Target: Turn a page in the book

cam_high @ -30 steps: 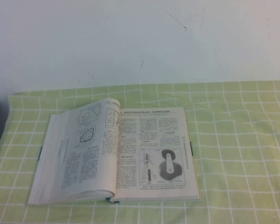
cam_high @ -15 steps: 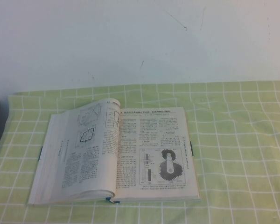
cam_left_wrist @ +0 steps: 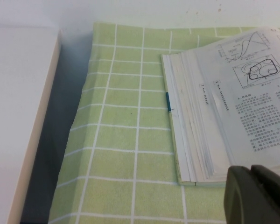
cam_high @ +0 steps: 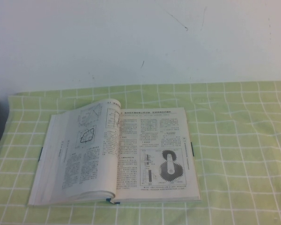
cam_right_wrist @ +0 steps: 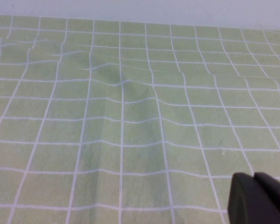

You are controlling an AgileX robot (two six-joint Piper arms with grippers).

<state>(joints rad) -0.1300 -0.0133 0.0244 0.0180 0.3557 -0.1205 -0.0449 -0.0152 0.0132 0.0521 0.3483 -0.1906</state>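
The book lies open on the green checked cloth, with dark teal cover edges showing. The page with the bold polygon diagram lies face up on the left stack, bowed a little near the spine. The leaf with the black gear drawing lies flat on the right. Neither gripper shows in the high view. In the left wrist view my left gripper is shut and empty, just off the near left corner of the book, with the page beyond it. My right gripper is shut and empty over bare cloth.
The green checked cloth covers the table, with a wrinkled ridge under the right arm. A white box with a dark gap stands along the cloth's left edge. A white wall rises behind the table.
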